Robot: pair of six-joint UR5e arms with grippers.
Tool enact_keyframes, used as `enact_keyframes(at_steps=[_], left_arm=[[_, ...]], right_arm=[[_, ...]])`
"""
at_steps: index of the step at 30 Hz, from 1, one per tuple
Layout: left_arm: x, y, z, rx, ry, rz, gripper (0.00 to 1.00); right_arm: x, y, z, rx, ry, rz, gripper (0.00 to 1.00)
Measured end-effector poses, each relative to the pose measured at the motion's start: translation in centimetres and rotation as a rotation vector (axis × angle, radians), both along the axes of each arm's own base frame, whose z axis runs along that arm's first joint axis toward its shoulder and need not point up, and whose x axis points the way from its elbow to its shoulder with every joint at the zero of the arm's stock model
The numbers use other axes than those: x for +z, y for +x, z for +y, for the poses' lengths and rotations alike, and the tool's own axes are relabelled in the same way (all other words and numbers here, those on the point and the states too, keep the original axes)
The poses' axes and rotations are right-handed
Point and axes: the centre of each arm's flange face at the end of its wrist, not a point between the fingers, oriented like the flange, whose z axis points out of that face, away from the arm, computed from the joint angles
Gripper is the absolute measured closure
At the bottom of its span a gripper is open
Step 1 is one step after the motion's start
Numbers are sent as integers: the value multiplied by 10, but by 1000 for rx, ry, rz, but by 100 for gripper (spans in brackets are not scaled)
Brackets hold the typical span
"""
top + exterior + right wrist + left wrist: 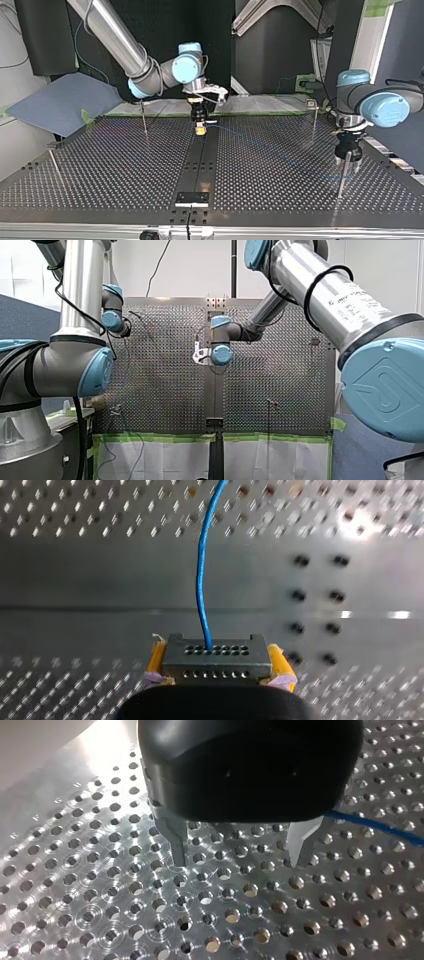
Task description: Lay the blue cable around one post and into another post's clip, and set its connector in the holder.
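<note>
Cable (202, 580): thin, blue, round, one end plugged into connector (216, 660), a small black block with two rows of holes. Connector is clamped across its short sides in right gripper (200, 129), between the yellow pads, so the jaws stand narrow and full. It sits upper centre of the top view, over the dark strip (202, 160) that runs down the middle of the table (100, 165). From there the cable's long axis heads to lower right of the top view, faint, toward left gripper (241, 862). That gripper has bare metal fingers spread wide with nothing between them; the cable passes just beside one finger, outside the gap. A thin metal post (341, 177) stands just beside it; cannot tell if the cable is round it or clipped. Holder (192, 198), a flat black plate, is bottom centre of the top view, straight down the strip from the connector and well apart. Right arm is nearer to it. Table is shiny perforated metal.
</note>
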Motion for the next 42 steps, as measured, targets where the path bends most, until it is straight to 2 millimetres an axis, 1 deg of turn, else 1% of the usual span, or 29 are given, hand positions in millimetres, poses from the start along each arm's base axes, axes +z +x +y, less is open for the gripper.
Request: enact_keyframes(at_steps=[8, 17, 23, 27, 35, 36, 39, 42], left_arm=[[0, 0, 2, 22, -64, -16, 0], [0, -1, 5, 65, -110, -27, 0], [0, -1, 4, 64, -112, -26, 0], [0, -1, 3, 64, -111, -27, 0], [0, -1, 1, 62, -109, -25, 0], [0, -1, 1, 62, -109, -25, 0], [0, -1, 0, 61, -108, -24, 0], [0, -1, 0, 61, -108, -25, 0]], right_arm=[[-24, -23, -3, -88, 13, -26, 100], [-48, -58, -19, -193, 14, -33, 100], [-64, -90, -36, -251, 19, -52, 100], [-77, -115, -48, -283, 23, -64, 100], [-99, -161, -66, -352, 22, -66, 100], [-102, -167, -67, -361, 21, -66, 100], [-109, -175, -65, -369, 22, -67, 100], [-116, -177, -58, -367, 23, -67, 100]])
